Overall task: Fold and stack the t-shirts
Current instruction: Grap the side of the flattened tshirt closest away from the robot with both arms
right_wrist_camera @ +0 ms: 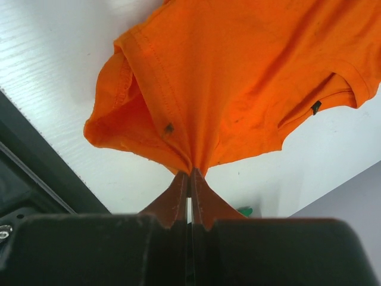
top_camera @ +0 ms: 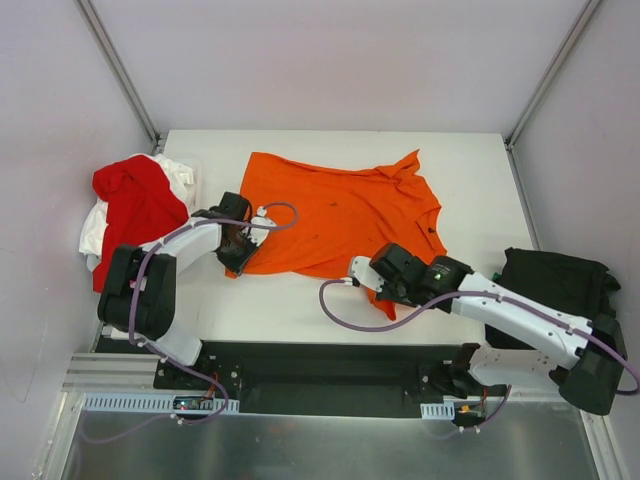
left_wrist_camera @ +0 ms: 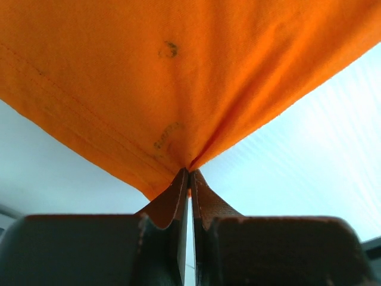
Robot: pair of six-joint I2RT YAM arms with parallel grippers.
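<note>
Orange t-shirt (top_camera: 340,215) lengthwise left-right, neck end rightward

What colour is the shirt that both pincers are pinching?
Bright orange. The t-shirt shows best in the top external view.

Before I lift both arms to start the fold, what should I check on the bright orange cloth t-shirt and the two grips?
1. Left gripper shut on the bright orange cloth t-shirt, pinching its near left corner: ok.
2. Right gripper shut on the shirt's near right edge: ok.
3. Orange shirt lying flat on the white table: not ok, it is wrinkled and bunched by the right gripper.
4. Crumpled red shirt and white shirt, piled at the left, apart from the orange one: ok.
5. Black shirt at the right edge apart from it: ok.
6. How many layers each grip pinches: cannot tell.
</note>
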